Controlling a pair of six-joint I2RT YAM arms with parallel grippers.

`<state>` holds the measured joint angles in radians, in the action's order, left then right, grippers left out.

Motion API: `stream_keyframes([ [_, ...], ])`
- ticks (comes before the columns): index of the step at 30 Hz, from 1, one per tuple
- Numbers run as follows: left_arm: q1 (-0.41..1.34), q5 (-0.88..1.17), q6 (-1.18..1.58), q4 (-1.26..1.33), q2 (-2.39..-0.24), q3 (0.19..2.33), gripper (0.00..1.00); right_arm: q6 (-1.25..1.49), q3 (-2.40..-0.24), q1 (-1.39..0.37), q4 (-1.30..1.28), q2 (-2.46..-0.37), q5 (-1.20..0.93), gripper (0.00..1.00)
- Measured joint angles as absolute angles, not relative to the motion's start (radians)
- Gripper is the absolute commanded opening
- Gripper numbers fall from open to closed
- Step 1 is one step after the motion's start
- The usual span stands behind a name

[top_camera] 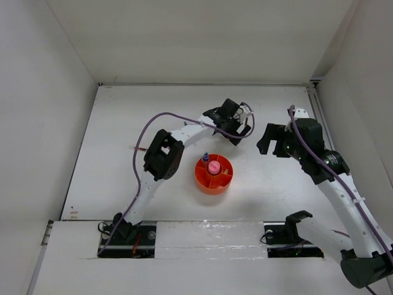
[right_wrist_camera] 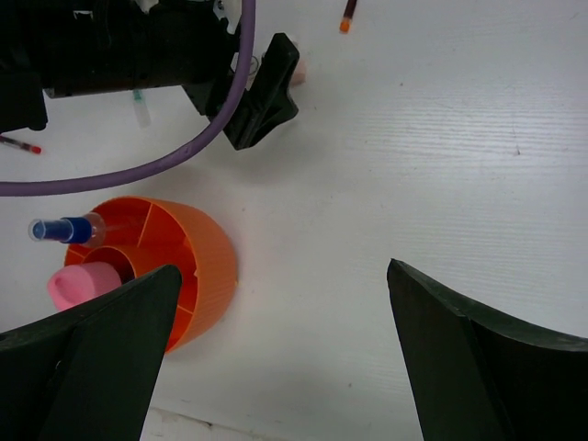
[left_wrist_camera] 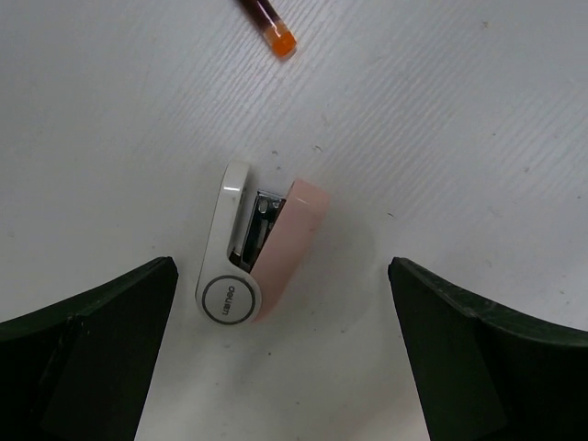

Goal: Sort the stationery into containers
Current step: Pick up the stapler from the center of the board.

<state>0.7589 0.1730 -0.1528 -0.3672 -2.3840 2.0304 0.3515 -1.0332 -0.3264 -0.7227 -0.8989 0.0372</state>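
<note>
A single white-and-pink mini stapler (left_wrist_camera: 262,248) lay flat on the tabletop (left_wrist_camera: 441,138). Its long axis ran from the round hinge up and slightly right, mouth toward one orange-tipped pen (left_wrist_camera: 276,37). The left pincer (left_wrist_camera: 283,276) stood wide open astride it, touching nothing. The right pincer (right_wrist_camera: 283,271) gaped empty beside the one orange organiser (right_wrist_camera: 207,266), which held one pink tube (right_wrist_camera: 81,283) and one blue-capped bottle (right_wrist_camera: 64,228).

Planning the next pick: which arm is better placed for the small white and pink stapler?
Left. The open left gripper is centred over the stapler; the right gripper hovers beside the round orange plastic tray.
</note>
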Motion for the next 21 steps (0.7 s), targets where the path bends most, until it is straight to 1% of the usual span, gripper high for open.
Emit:
stream_keyframes([
  [4, 0.765, 0.138, -0.157, -0.344, -2.411, 2.030, 0.98, 0.336, -1.034, -0.326, -0.743, -0.888, 0.038, 1.00],
  [8, 0.766, 0.117, -0.165, -0.329, -2.426, 2.030, 0.96, 0.328, -1.042, -0.326, -0.760, -0.882, 0.038, 1.00],
  [9, 0.766, 0.112, -0.165, -0.326, -2.426, 2.030, 0.92, 0.326, -1.045, -0.326, -0.763, -0.882, 0.038, 1.00],
  [11, 0.766, 0.108, -0.166, -0.324, -2.426, 2.030, 0.89, 0.320, -1.052, -0.326, -0.768, -0.882, 0.038, 1.00],
  [12, 0.766, 0.107, -0.166, -0.324, -2.426, 2.030, 0.82, 0.317, -1.054, -0.326, -0.770, -0.881, 0.038, 1.00],
  [14, 0.766, 0.107, -0.163, -0.317, -2.426, 2.024, 0.73, 0.315, -1.055, -0.326, -0.771, -0.881, 0.038, 1.00],
  [16, 0.769, 0.112, -0.163, -0.302, -2.425, 2.014, 0.68, 0.313, -1.055, -0.326, -0.771, -0.881, 0.038, 1.00],
  [19, 0.773, 0.112, -0.163, -0.271, -2.418, 1.993, 0.53, 0.310, -1.055, -0.326, -0.771, -0.881, 0.038, 1.00],
  [21, 0.776, 0.111, -0.162, -0.258, -2.415, 1.983, 0.49, 0.310, -1.055, -0.326, -0.771, -0.881, 0.038, 1.00],
])
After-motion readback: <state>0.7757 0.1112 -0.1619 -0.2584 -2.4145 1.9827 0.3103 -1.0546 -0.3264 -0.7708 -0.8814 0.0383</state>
